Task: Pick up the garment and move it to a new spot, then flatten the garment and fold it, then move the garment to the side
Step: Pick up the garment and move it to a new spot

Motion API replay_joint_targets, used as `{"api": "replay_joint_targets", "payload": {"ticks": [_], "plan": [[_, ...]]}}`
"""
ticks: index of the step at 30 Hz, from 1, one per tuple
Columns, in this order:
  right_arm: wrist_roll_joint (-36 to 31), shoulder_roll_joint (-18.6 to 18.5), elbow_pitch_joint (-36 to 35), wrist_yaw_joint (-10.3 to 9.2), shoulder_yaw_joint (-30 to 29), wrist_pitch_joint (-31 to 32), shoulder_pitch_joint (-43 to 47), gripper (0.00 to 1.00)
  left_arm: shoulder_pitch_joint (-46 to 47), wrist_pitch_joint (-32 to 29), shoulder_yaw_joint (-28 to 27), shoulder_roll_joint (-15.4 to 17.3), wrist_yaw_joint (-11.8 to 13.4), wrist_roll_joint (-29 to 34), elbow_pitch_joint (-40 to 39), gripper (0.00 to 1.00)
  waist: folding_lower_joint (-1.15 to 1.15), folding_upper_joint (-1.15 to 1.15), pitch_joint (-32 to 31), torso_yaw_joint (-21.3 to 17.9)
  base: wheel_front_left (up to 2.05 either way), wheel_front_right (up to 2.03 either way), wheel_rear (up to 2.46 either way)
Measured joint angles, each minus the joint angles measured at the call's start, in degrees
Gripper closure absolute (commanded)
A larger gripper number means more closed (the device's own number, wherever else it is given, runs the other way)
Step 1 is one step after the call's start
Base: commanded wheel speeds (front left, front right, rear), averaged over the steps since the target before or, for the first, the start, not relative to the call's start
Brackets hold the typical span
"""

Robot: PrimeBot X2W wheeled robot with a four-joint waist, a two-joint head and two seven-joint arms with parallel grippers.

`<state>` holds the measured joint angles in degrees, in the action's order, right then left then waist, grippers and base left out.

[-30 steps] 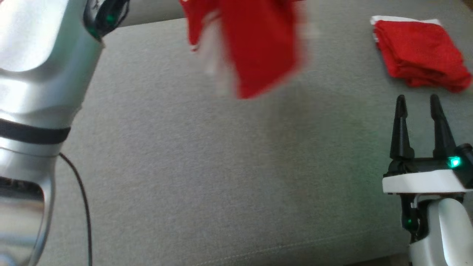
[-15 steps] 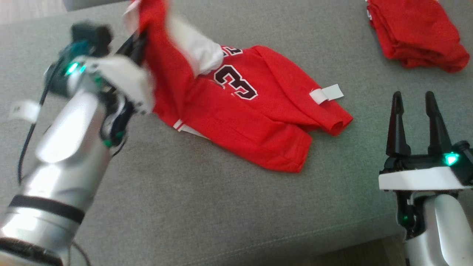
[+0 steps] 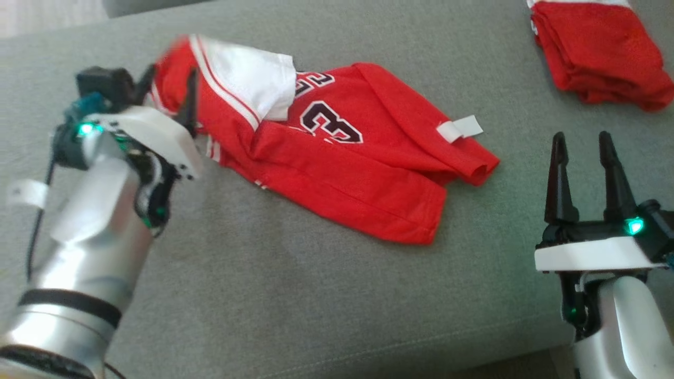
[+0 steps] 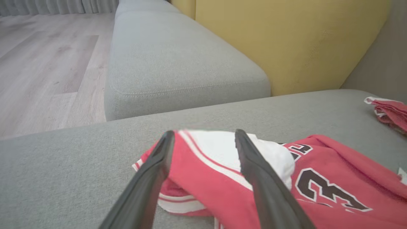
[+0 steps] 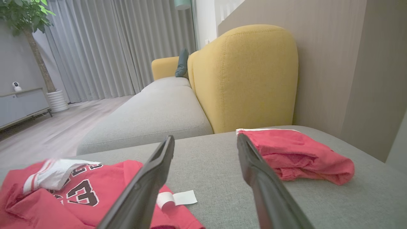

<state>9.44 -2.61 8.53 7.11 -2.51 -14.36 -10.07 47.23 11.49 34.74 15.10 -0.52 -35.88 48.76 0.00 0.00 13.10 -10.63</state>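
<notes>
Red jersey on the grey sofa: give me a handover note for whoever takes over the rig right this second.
Left gripper: open, poised over the jersey's bunched, white-trimmed end; nothing gripped.
Right gripper: open, to the right of the jersey, not touching it.
Jersey: lies crumpled on the sofa cushion, with one end flopped over its number and a white tag showing. A folded red garment sits apart at the cushion's far right.
Done: the jersey appears set down at its spot.
Left: flatten it, fold it, then move it to the side.
</notes>
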Motion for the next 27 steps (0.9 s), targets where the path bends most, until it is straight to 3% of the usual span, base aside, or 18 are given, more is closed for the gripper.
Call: {"api": "replay_joint_targets", "payload": {"ticks": [5,10,15,27], "plan": [[-1.3,0.0,0.6,0.0,0.2,0.0,0.4,0.0,-3.7,2.3,0.0,-0.9,0.1,0.0,-3.2,0.0,0.0,0.0,-2.0,1.3,0.0,0.0,0.0],[-3.4,0.0,0.6,0.0,0.4,0.3,1.8,0.0,-11.4,2.8,-0.8,-0.9,2.3,1.0,-10.1,0.0,0.0,0.0,-5.1,3.4,0.0,0.0,0.0],[-4.9,0.0,0.4,0.0,0.3,2.0,5.3,0.0,-22.4,2.8,-4.3,-0.9,5.3,3.6,-22.1,0.0,0.0,0.0,-8.7,6.7,0.0,0.0,0.0],[-5.0,0.0,0.4,0.0,0.0,2.5,12.6,0.0,-43.1,2.8,-10.9,-2.0,10.4,8.7,-37.2,0.0,0.0,0.0,-13.0,11.9,0.0,0.0,0.0]]}}
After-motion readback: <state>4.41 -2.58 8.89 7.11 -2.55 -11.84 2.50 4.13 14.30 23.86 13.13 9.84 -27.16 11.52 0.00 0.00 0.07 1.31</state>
